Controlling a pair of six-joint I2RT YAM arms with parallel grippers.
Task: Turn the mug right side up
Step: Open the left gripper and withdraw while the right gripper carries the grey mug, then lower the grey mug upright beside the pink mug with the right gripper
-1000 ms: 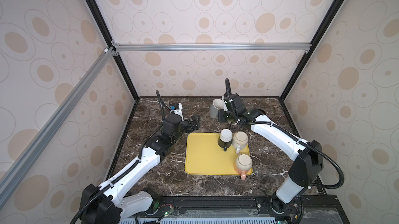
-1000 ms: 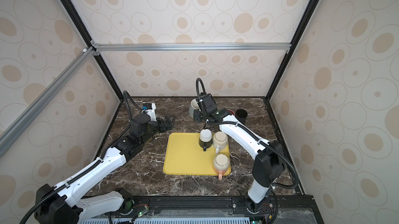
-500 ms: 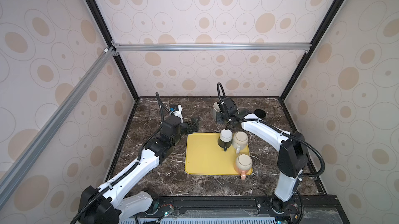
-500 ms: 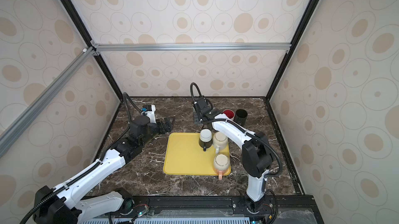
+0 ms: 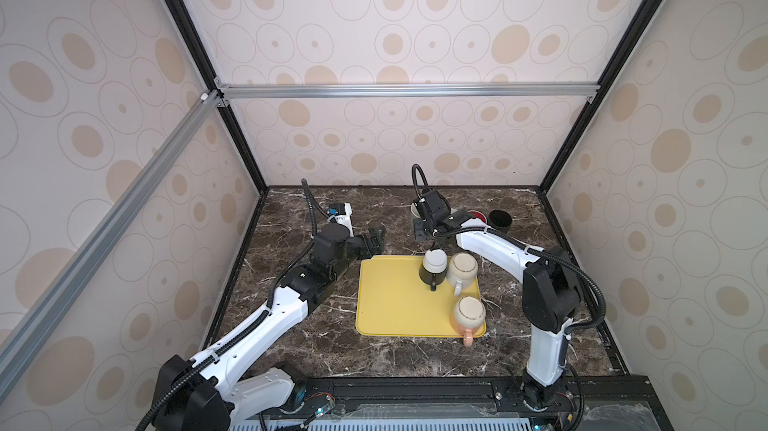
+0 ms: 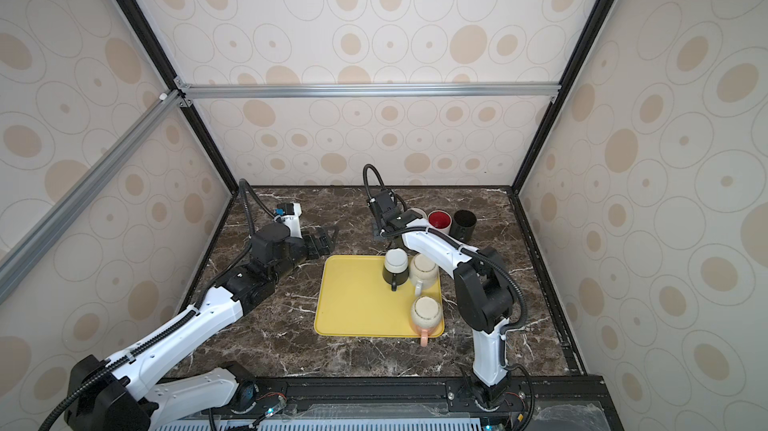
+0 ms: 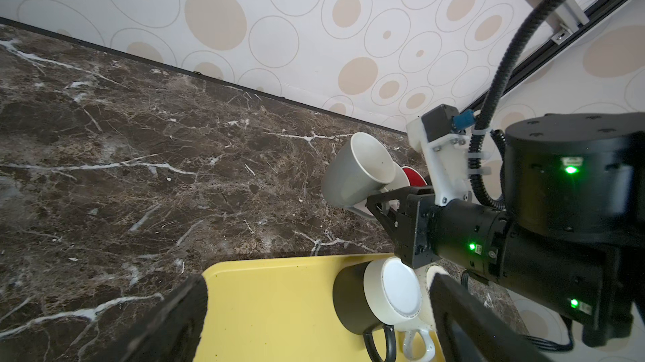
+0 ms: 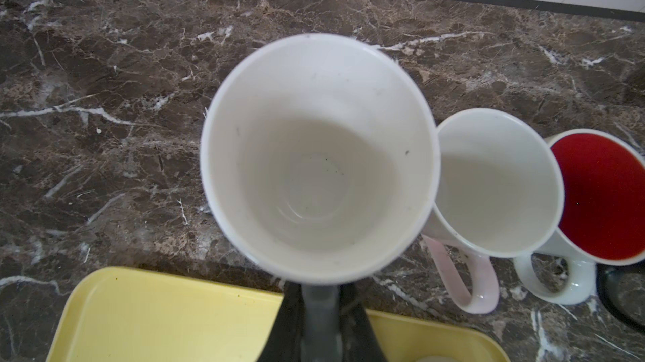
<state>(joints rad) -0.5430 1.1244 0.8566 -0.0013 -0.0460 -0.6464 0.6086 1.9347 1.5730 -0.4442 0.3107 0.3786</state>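
Bumping is the worry: right hand (image 8: 319,322) is pinching the handle of the leaning grey mug (image 8: 314,154), which may be crowding the white mug (image 8: 495,182) at its 3 o'clock. Left hand (image 5: 375,240) is hanging spread wide.

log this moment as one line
right gripper: shut on grey mug handle | grey mug: tilted, mouth up | left gripper: open, empty

Three mugs (image 6: 424,270) on tray (image 6: 353,304); further mugs (image 6: 440,220) behind it.
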